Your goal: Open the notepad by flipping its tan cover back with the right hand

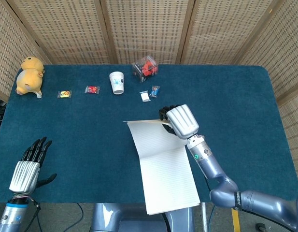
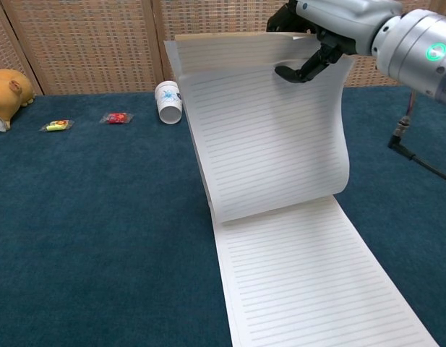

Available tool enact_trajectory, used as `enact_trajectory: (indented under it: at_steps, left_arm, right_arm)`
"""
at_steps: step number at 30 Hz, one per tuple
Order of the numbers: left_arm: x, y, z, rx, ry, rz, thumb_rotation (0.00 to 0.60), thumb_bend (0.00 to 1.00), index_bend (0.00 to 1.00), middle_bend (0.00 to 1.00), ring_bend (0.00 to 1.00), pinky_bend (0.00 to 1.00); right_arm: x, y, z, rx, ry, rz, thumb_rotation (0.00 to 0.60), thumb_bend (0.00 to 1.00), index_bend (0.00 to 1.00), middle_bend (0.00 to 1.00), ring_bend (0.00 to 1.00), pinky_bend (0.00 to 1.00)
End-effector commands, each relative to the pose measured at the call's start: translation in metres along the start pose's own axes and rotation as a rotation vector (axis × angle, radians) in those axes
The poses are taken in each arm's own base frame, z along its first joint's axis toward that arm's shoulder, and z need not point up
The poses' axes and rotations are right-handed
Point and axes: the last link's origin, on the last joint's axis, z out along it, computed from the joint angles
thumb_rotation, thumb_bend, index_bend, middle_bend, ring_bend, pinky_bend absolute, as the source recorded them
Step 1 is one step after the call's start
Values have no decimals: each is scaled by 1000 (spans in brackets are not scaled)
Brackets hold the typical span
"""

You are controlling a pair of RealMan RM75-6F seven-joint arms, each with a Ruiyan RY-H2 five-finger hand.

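Note:
The notepad (image 1: 168, 183) lies open near the table's front edge, its lined pages (image 2: 316, 282) facing up. My right hand (image 1: 179, 121) pinches the top edge of the flipped-up part. From above, the tan cover (image 1: 144, 122) shows only as a thin edge. In the chest view the right hand (image 2: 320, 29) holds that part almost upright, and a lined sheet (image 2: 266, 137) bows toward the camera and hides the cover behind it. My left hand (image 1: 28, 169) rests at the front left of the table, fingers apart and holding nothing.
Along the back stand a white paper cup (image 1: 117, 82), a clear box with red contents (image 1: 145, 67) and a yellow plush toy (image 1: 29, 76). Small wrapped candies (image 1: 92, 89) lie near them. The blue cloth (image 1: 226, 96) covers the whole table.

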Motion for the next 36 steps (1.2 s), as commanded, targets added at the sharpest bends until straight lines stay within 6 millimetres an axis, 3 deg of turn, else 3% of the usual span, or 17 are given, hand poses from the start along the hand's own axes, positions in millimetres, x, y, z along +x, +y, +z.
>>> enact_trajectory:
  at_steps: [1, 26, 36]
  left_arm:
    - [0, 0, 0, 1, -2, 0, 600, 74, 0, 0, 0, 137]
    - [-7, -5, 8, 29, -37, -2, 600, 74, 0, 0, 0, 137]
    - [-12, -5, 10, 32, -59, -6, 600, 74, 0, 0, 0, 137]
  right_arm:
    - [-2, -1, 10, -2, -4, 5, 600, 631, 767, 712, 655, 739]
    - [-23, -4, 96, -37, -34, -24, 600, 631, 767, 711, 655, 739]
    - [-37, -9, 118, -33, -52, -47, 600, 630, 767, 711, 655, 740]
